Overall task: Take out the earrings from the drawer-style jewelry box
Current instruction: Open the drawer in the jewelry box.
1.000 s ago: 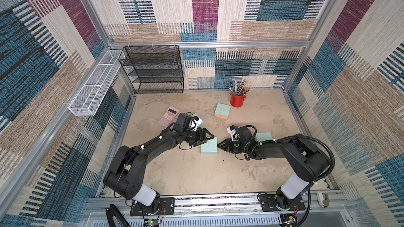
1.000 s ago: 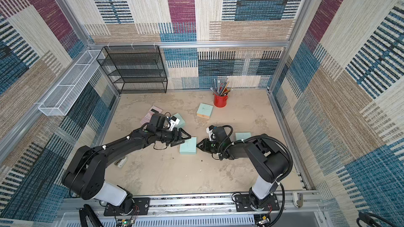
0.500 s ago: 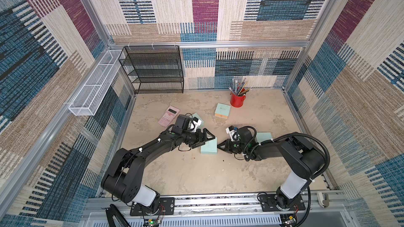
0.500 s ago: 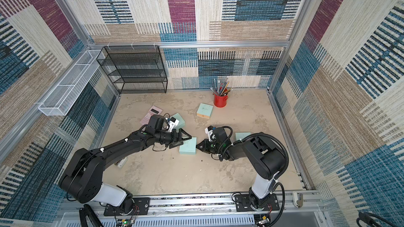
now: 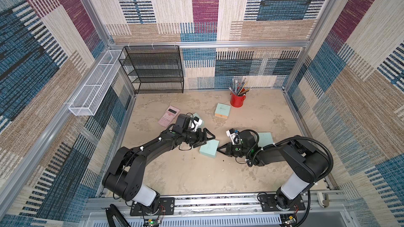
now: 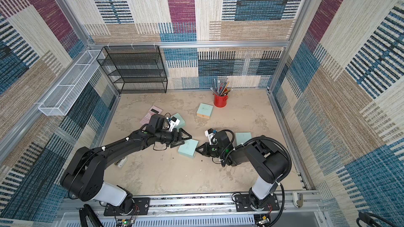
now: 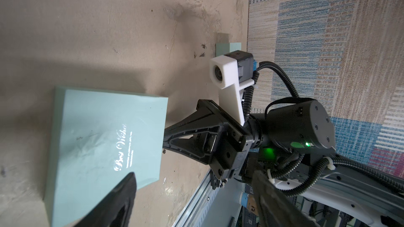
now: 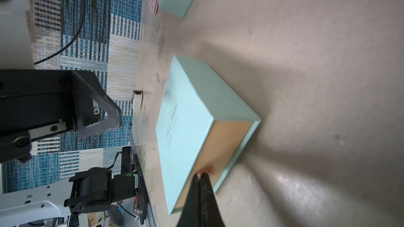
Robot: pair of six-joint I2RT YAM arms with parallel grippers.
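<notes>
The mint-green drawer-style jewelry box (image 5: 209, 151) (image 6: 188, 148) lies flat mid-floor between both arms, drawer pushed in. In the right wrist view its tan drawer front (image 8: 225, 145) carries a small pinkish pull tab (image 8: 208, 169), and my right gripper (image 8: 202, 174) (image 5: 218, 148) is shut on that tab. My left gripper (image 5: 208, 139) (image 7: 193, 173) stands open at the box's opposite end, with one finger (image 7: 122, 193) over the lid (image 7: 105, 138). The earrings are hidden.
Three more mint boxes lie around: one (image 5: 222, 110) by the red pencil cup (image 5: 237, 99), one (image 5: 265, 139) behind my right wrist, one (image 5: 197, 122) behind my left wrist. A pink calculator (image 5: 169, 116) lies left. A black mesh shelf (image 5: 153, 70) stands against the back wall.
My right gripper's jaws have closed onto the drawer's pull tab. My left gripper has shifted slightly toward the box and stays open. The box has turned and shifted slightly toward the front.
</notes>
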